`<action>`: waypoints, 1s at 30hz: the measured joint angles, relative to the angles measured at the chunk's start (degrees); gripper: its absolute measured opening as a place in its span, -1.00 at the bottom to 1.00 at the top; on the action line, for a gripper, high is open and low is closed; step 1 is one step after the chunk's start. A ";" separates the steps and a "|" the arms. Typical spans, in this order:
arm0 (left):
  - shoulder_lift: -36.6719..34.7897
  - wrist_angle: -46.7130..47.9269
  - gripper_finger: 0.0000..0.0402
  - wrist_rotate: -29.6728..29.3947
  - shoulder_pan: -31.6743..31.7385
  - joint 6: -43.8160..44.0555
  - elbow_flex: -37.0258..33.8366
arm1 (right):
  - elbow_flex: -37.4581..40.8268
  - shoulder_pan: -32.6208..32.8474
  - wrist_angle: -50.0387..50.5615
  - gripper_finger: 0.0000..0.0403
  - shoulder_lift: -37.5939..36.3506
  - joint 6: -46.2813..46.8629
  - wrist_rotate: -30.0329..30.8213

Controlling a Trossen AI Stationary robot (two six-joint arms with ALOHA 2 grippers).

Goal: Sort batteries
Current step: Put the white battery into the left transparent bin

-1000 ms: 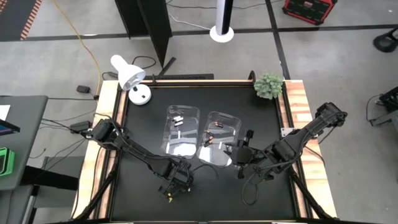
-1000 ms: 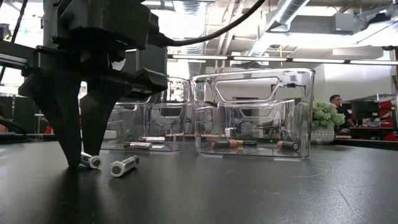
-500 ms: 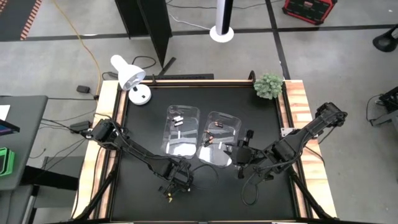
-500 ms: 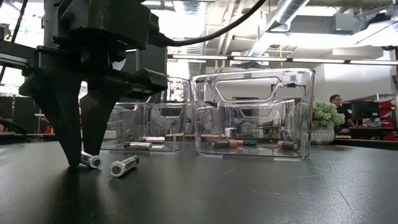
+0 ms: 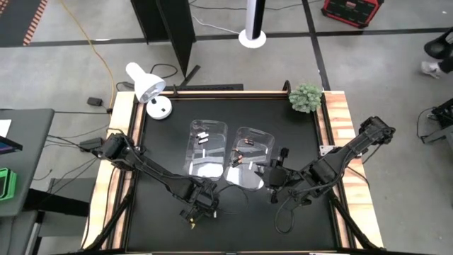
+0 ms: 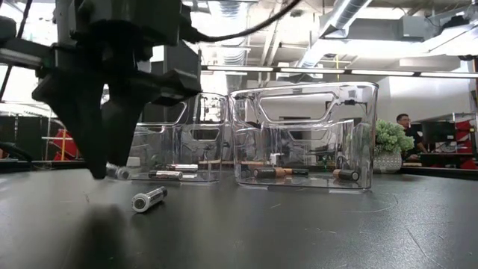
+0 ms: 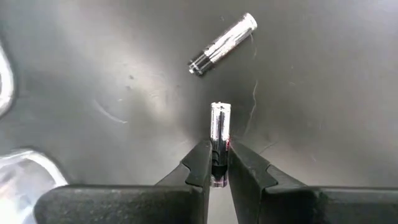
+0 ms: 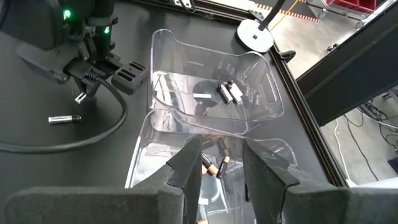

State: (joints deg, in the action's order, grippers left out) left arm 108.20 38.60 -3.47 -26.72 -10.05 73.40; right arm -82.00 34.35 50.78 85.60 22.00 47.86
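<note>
My left gripper (image 5: 199,206) is near the table's near edge, shut on a silver battery (image 7: 219,127). In the low view that battery (image 6: 117,172) hangs just above the table. A second silver battery (image 6: 148,199) lies on its side on the mat beside it, also in the left wrist view (image 7: 222,43). Two clear bins stand mid-table: the left bin (image 5: 207,149) holds silver batteries (image 8: 229,91), the right bin (image 5: 249,159) holds copper-ended ones (image 6: 272,172). My right gripper (image 8: 221,168) waits open, above the right bin's near wall. My left gripper pinches the silver battery between its two fingers (image 7: 200,163) at one end (image 7: 218,163). The fingers come from above, pointing down, and lie along the battery. The other end sticks out past the fingertips. The battery is lifted clear of the table.
A white desk lamp (image 5: 148,88) stands at the far left corner and a small plant (image 5: 306,97) at the far right. A black cable (image 8: 118,118) loops over the mat near the left arm. A person (image 6: 403,123) sits far behind the table.
My left gripper has risen from the mat and lifted the silver battery clear of the table. The second silver battery has stayed where it lay.
</note>
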 joint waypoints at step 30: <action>-18.25 5.86 -0.82 -16.91 12.10 -0.41 -0.10 | 0.00 0.01 0.02 -0.34 0.00 -0.15 0.00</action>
State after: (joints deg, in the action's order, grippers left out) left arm 89.95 44.47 -20.38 -14.62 -10.46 73.30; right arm -82.00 34.36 50.81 85.60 21.85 47.86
